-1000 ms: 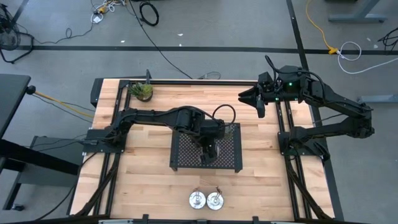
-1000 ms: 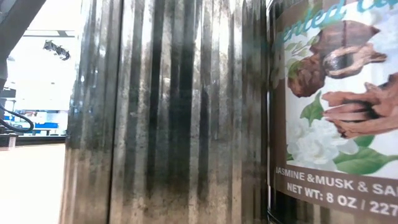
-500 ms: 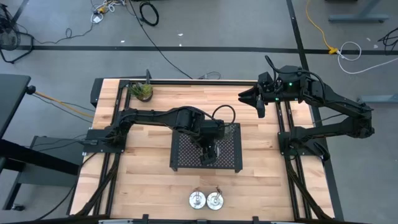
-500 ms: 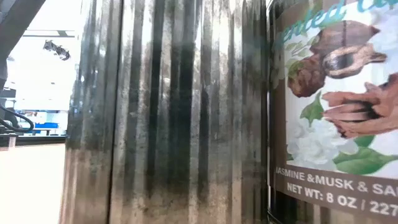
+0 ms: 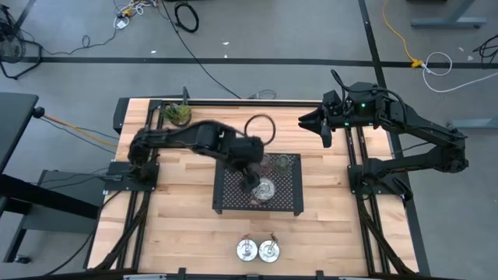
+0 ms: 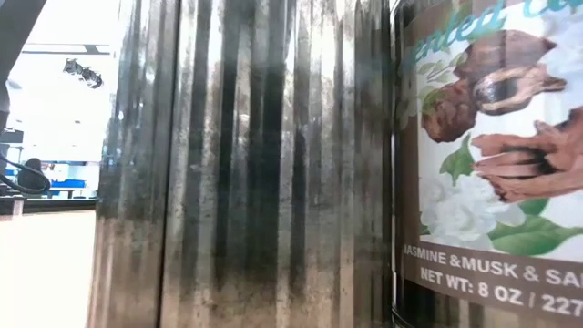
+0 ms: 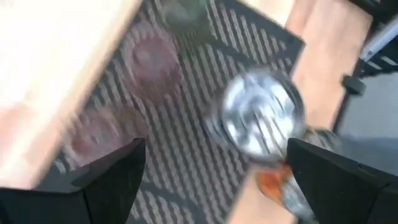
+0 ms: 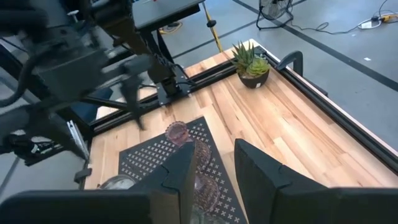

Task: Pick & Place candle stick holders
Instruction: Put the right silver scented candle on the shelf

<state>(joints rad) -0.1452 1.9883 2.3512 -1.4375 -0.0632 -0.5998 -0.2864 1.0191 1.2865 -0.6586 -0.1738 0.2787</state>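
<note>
The black perforated tray (image 5: 233, 198) lies mid-table. On it stand a silver dish holder (image 5: 264, 189), a green glass holder (image 5: 283, 162) and two pink glass holders (image 7: 152, 59) (image 7: 99, 130). Two more silver dishes (image 5: 247, 250) (image 5: 269, 250) rest on the wood near the table's near edge. My left gripper (image 5: 250, 180) hovers open and empty over the tray, just left of the silver dish (image 7: 261, 115). My right gripper (image 5: 323, 128) waits partly open and empty at the table's far right, facing the tray (image 8: 155, 155).
A small potted plant (image 5: 177, 113) stands at the far left corner. Black rails run along the table's left and right sides. In the low view a ribbed metal tin (image 6: 246, 164) and a labelled candle jar (image 6: 492, 155) fill the picture.
My left arm has risen and drawn back toward the table's left, its elbow swinging toward the far edge. The silver dish on the tray, covered by the gripper before, now stands uncovered beside it. My right arm has kept still.
</note>
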